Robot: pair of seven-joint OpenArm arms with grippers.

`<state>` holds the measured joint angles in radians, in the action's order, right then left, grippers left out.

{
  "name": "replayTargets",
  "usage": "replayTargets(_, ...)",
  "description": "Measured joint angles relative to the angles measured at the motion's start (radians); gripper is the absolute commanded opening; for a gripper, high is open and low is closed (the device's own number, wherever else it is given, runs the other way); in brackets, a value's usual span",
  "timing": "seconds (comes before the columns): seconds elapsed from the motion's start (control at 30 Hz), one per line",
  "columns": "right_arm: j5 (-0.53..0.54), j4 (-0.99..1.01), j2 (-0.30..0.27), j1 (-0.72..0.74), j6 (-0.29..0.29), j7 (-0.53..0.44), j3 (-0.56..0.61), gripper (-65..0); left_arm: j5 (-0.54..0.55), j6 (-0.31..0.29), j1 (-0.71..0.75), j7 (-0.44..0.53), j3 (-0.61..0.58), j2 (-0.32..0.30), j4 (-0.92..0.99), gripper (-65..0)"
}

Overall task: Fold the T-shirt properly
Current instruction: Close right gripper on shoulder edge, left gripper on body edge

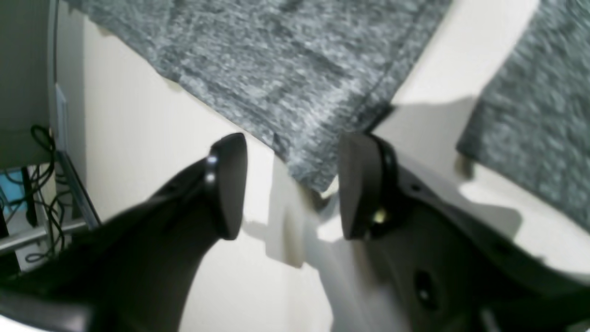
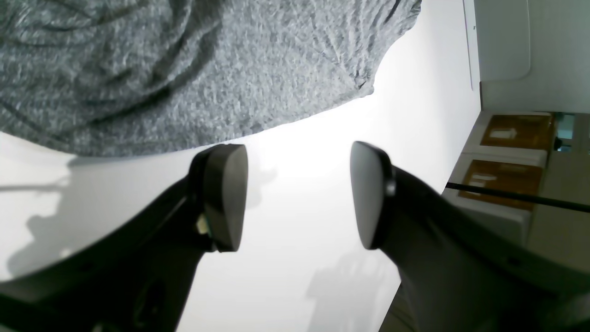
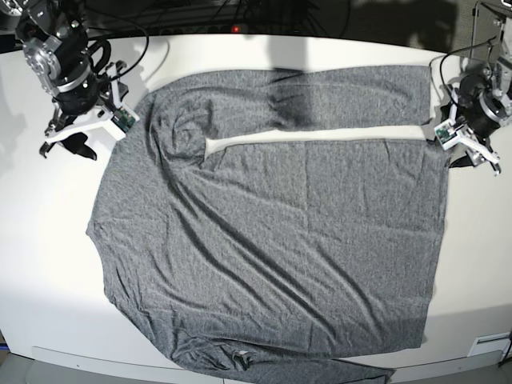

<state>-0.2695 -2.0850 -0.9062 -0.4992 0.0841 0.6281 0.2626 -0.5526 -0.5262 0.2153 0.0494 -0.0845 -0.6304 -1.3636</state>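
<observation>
We can't read any text: labels on the brown boxes (image 2: 507, 177) are too blurred.

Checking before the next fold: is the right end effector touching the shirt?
Apart. The right wrist view shows the open right end effector over bare table, the shirt edge beyond its tips.

This looks like a robotics lab. A plain white bench (image 3: 240, 48) carries two mounted robot arms at its far corners, with black cables (image 3: 136, 36) trailing behind them. Beyond the bench edge, the wrist views show loose tangled wiring (image 1: 44, 203) and stacked cardboard boxes (image 2: 502, 177) against a bare wall.
</observation>
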Motion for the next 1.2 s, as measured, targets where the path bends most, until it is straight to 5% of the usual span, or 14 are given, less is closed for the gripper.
replayTargets(0.17, 0.000, 0.000, 0.000, 0.000, -0.002, -0.002, 0.000, -29.8, 0.020, 0.033, -0.008, 0.031, 0.007, 0.045, 0.048, -38.5)
replayTargets(0.3, 0.000, 0.000, 0.000, 0.000, -0.002, -0.002, 0.000, -29.8, 0.021, 0.034, -0.010, 0.029, 0.006, 0.071, 0.067, -64.6)
replayTargets(0.43, 0.000, 0.000, 0.012, 0.000, 0.015, 0.009, 0.000, -29.8, 0.022, 0.037, -0.011, 0.031, 0.005, 0.071, 0.068, -65.0)
replayTargets(0.57, -0.104, 0.000, 0.011, 0.000, 0.144, 0.011, 0.000, -29.8, 0.056, 0.036, -0.011, 0.018, 0.005, 0.071, 0.063, -65.0)
replayTargets(0.7, -0.195, 0.000, -0.020, 0.000, 0.281, -0.106, 0.000, -29.8, 0.106, 0.028, -0.010, 0.003, 0.005, 0.071, 0.055, -65.0)
replayTargets(0.87, -0.161, 0.000, -0.061, -0.002, 0.557, -0.199, 0.001, -29.9, 0.106, 0.028, -0.010, 0.003, 0.004, 0.071, 0.055, -65.0)
replayTargets(1.2, -0.162, 0.149, -0.058, -0.002, 0.602, -0.237, 0.001, -29.9, 0.106, 0.024, -0.010, 0.005, 0.004, 0.071, 0.054, -65.0)
